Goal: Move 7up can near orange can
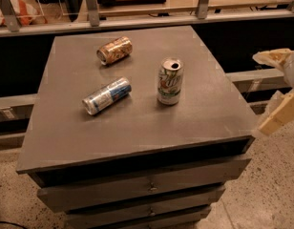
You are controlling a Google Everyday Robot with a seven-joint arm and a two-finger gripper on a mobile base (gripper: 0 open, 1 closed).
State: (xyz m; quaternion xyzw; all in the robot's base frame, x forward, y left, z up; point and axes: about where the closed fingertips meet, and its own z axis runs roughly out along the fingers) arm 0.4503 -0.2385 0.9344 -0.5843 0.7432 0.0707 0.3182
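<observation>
Counter (137, 123): a dark grey slab on a drawer unit, bearing three cans; its front third is bare of cans.
Gripper (277, 88): off the counter's right edge, at the picture's right border, well apart from every can. Two pale fingers show, one above and one below, with open air between them, so the jaws stand apart and hold nothing.
7up can (170, 81): upright, right of the counter's middle, nearer the right edge than the left, touched by nothing.
Orange can (114, 50): lying on its side toward the back edge, left of the middle, its silver top facing the left edge.
Blue can (106, 96): lying on its side left of the 7up can, between the orange can and the front edge; no part of the task.
Step in hand: by my judgement the reach, with no grasp yet made and the 7up can well apart from the orange can.
Next move: probably bring the gripper in over the right edge, set the jaws around the 7up can and close, then carry it toward the back-left.
Open room: bare counter lies between the 7up can and the orange can, and to the orange can's right.
Edges: the orange can could roll if bumped, so set down just beside it, not against it.
</observation>
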